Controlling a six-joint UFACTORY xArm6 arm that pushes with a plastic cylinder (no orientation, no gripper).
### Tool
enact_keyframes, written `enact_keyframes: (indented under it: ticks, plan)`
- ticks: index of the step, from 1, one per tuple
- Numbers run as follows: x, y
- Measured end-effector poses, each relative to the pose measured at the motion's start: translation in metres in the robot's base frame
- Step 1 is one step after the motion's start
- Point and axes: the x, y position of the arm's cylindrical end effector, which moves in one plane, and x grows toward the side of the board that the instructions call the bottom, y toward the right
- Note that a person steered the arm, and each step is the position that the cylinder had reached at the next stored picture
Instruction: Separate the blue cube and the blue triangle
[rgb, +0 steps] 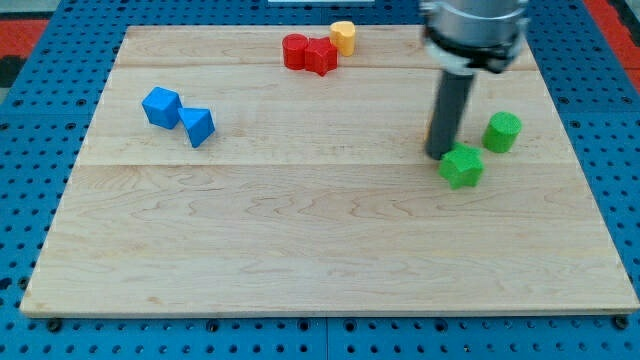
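Blue is the colour that matters here: the blue cube (161, 106) and the blue triangle (198, 126) sit touching, or all but touching, near the view's left edge of the wooden bench (320, 260), the cube up and to the left, the triangle just below and to its right. My tip (441, 154) is far off on the view's right, its lower end resting just above and to the left of a green star-shaped block (462, 166), apparently touching or nearly touching it, with a green cylinder (503, 131) just beyond to the right. There is no gripper on this arm, only the dark rod, so nothing is spread or pinched. At the view's top sit a red cylinder (295, 50) and a red star-like block (321, 56) pressed together, with a yellow block (343, 37) just beside them. I judge the task to be at its very start: the blue pair is undisturbed and the approach has not begun. The next move calls for crossing the open middle of the bench toward the left without nudging the green blocks, then coming in at the seam between the two blue pieces and pushing one away, probably the triangle toward the view's bottom right, where there is room.
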Motion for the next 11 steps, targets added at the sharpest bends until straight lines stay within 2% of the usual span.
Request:
enact_keyframes:
  ticks: [1,3,4,5,8,9,11]
  plan:
    - [-0.027,0.0]
    - [-0.103,-0.157]
    - [-0.078,-0.168]
    - [-0.078,-0.186]
    - [-0.079,-0.186]
    - [-0.079,-0.217]
    - [-0.099,-0.349]
